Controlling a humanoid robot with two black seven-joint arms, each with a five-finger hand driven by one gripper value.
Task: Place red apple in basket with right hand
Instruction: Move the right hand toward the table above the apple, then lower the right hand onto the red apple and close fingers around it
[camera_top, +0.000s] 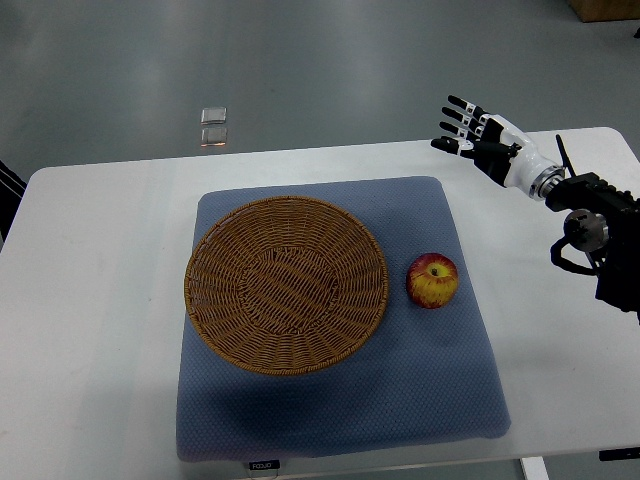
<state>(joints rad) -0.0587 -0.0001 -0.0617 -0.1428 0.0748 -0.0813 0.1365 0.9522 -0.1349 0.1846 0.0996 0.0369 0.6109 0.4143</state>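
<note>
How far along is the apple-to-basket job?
Barely started. Done: nothing; the basket is empty and the red apple sits on the blue mat just to the basket's right. In hand: the right hand is open above the table's far right, well away from the apple, holding nothing. Left: reach, grasp, lift, place in the basket.

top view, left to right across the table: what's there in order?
Basket → red apple → right hand, fingers spread, holding nothing, above the table's far right corner. Basket and apple both lie on the blue mat, apple just right of the basket rim.
</note>
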